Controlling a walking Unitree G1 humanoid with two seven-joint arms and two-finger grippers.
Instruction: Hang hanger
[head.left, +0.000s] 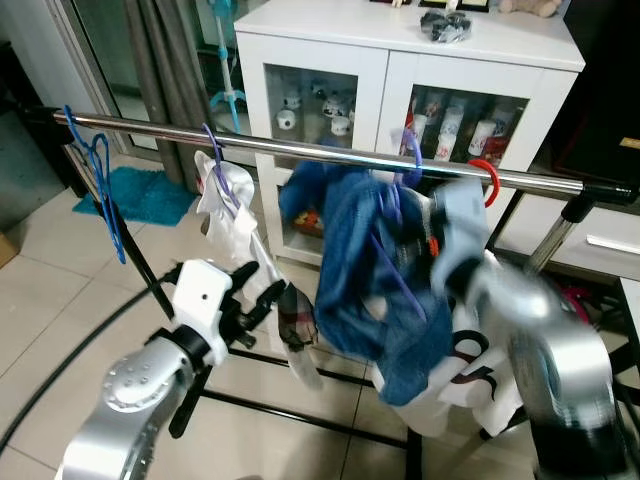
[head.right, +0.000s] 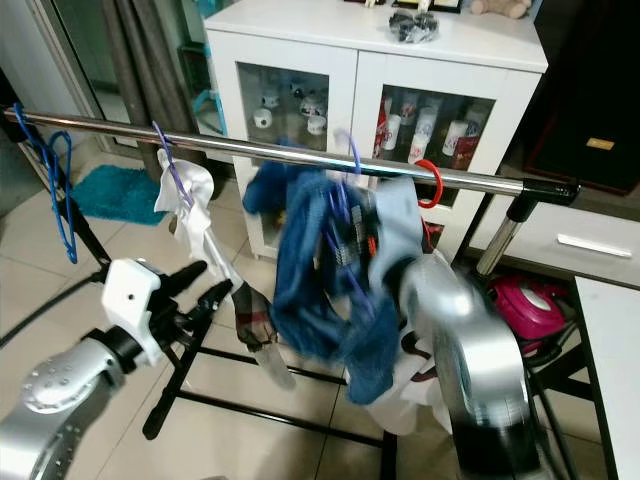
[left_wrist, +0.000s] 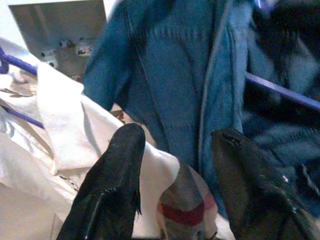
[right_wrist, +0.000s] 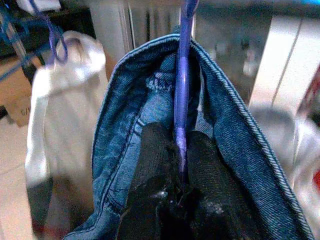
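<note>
We record a chrome clothes rail (head.left: 300, 140) and a purple hanger (right_wrist: 183, 75) draped with a blue denim garment (head.left: 375, 270), its hook at the rail just left of a red hook (head.left: 487, 178). Our right claw (right_wrist: 180, 150) is clamped on the hanger's stem inside the denim collar; our left claw (left_wrist: 175, 170) stands with fingers apart, near the denim and a white garment (head.left: 232, 215). Further items: an empty blue hanger (head.left: 100, 180) at the rail's left end, a white glass-fronted cabinet (head.left: 400, 60) beyond.
</note>
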